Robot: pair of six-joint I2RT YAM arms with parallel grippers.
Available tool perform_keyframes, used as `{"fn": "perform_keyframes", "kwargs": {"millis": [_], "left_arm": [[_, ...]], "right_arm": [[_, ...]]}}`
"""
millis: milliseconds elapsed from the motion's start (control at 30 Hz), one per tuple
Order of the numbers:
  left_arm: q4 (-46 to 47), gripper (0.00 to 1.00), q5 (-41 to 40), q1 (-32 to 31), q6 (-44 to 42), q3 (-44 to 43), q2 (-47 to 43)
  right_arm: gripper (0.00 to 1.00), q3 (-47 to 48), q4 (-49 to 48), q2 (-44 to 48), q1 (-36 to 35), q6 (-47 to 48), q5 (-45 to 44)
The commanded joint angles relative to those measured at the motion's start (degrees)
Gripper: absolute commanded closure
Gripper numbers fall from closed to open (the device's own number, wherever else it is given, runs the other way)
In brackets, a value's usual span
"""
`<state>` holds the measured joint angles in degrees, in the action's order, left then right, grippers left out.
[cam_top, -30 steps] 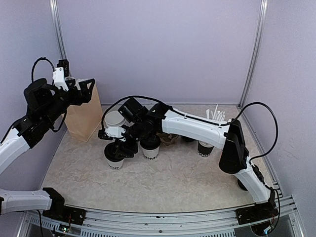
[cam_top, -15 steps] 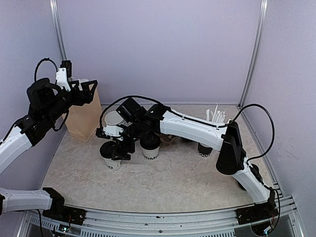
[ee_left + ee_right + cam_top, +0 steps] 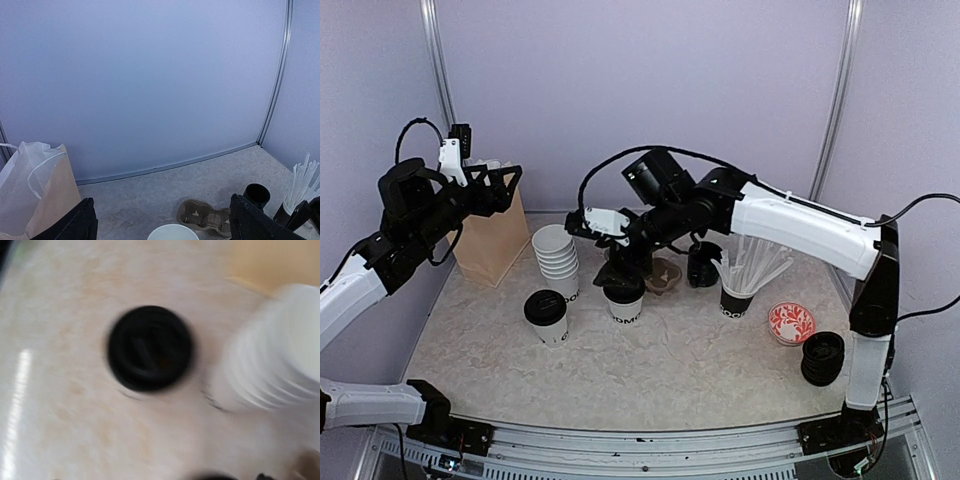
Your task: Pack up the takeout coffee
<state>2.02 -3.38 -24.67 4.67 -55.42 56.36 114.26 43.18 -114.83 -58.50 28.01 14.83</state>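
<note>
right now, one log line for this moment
left gripper open, empty, by paper bag | right gripper over lidded cup, jaws unclear | other lidded cup free on table | both outside bag

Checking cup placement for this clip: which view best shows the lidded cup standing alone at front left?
Top external: the lone lidded cup shows whole, lid and side, upright on the table. The right wrist view shows only its lid from above, blurred. The left wrist view misses it.

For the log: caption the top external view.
Two lidded coffees stand near the cup stack; right claw hovers over one.
</note>
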Motion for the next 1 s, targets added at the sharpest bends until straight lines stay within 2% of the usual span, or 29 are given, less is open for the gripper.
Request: {"fn": "perform_keyframes", "kwargs": {"millis": [0,200,400,767,967], "left_arm": [[-0.1,0.11,1.4,0.5,-0.1,-1.2,0.2],[-0.1,0.11,1.3,0.5,-0.3,-1.2,0.3],[-0.3,0.13,2.0,0.5,-0.3,-1.3,0.8],[-0.2,0.13,2.3,0.5,-0.1,-1.3,1.1],[-0.1,0.13,2.6,0.4,0.0,-1.3,1.1]], "right_arm": [[0.22,-6.6,-2.1,4.7,5.3,2.8,-2.6],[0.33,-13.8,0.6,7.2,10.6,8.9,-5.9],[0.44,-15.1,5.3,6.3,12.6,13.9,-7.1],[0.45,-10.4,4.8,-2.9,12.6,13.3,-3.6],[0.5,-5.8,5.3,-7.6,11.8,12.4,0.5]]}}
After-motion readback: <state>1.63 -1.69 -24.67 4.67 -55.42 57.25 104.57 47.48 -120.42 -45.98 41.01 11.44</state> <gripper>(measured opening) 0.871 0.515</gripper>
